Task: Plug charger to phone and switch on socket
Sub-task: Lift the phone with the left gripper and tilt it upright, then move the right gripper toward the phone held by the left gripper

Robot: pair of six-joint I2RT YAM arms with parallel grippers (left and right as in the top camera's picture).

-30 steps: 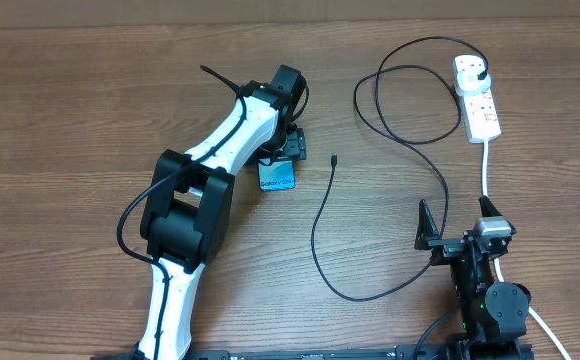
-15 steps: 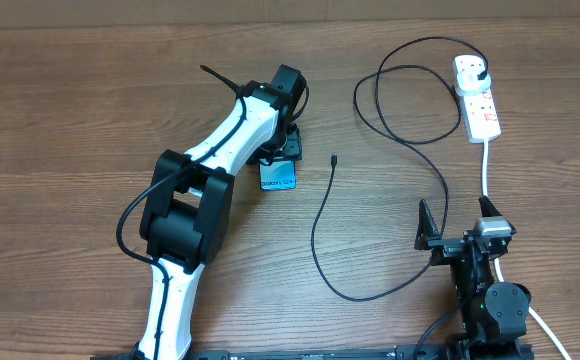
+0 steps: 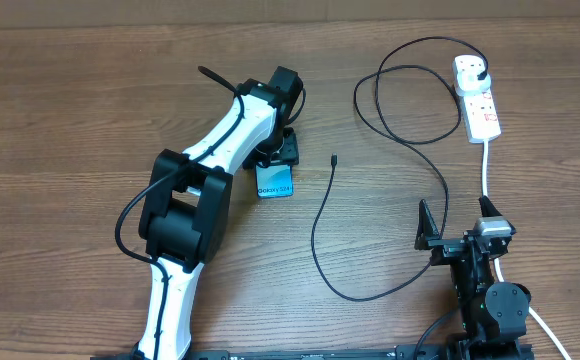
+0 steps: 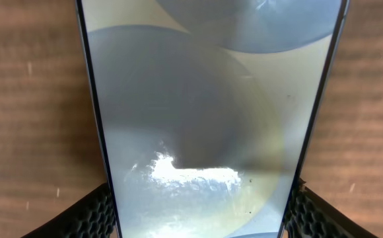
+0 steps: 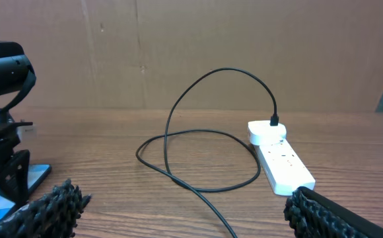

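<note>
Left hand [image 4: 201, 210] clasps the phone [image 3: 275, 184] reading "Galaxy S24"; right hand [image 5: 181, 208] stands spread wide.

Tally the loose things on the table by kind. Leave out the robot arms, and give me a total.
phone: 1
charger cable: 1
power strip, with its white cord: 1
Total: 3

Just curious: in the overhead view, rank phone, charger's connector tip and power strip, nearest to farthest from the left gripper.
1. Phone, between the left gripper's fingers.
2. Connector tip, just to its right.
3. Power strip, far top right.
</note>
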